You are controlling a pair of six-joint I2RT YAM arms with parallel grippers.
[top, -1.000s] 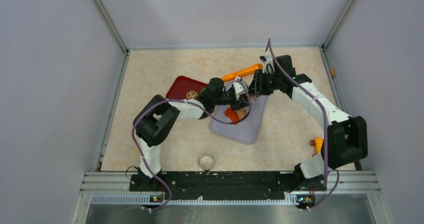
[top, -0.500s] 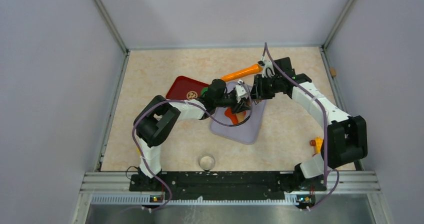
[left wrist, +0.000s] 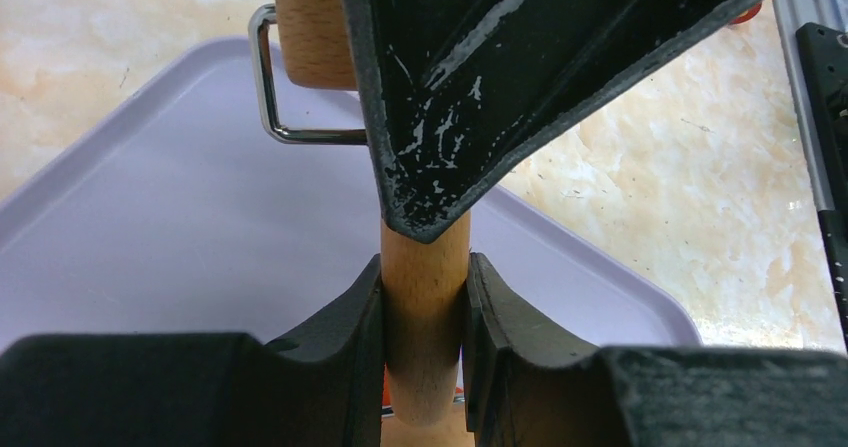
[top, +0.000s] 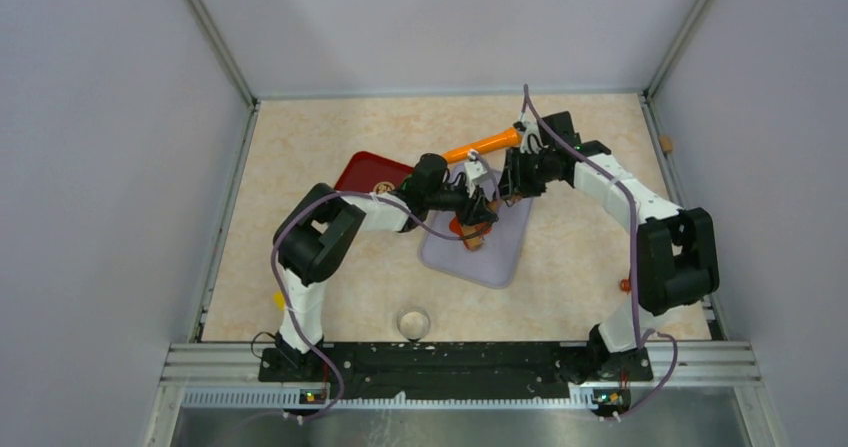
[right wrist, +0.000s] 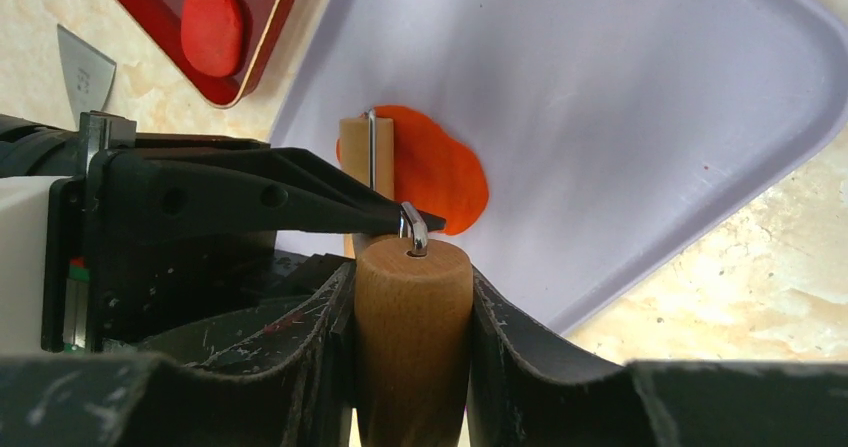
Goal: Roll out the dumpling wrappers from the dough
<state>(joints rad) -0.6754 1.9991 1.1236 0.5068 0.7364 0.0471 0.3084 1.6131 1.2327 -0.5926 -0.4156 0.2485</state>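
The left tool and the right tool are both clamped on the wooden handle of a small roller. Just past them, the roller's head sits on the orange-red dumpling wrapper, which lies flat on the lavender tray. Farther off, a red tray holds a red disc.

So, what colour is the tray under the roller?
Pale lilac; the tray shows best in the right wrist view.
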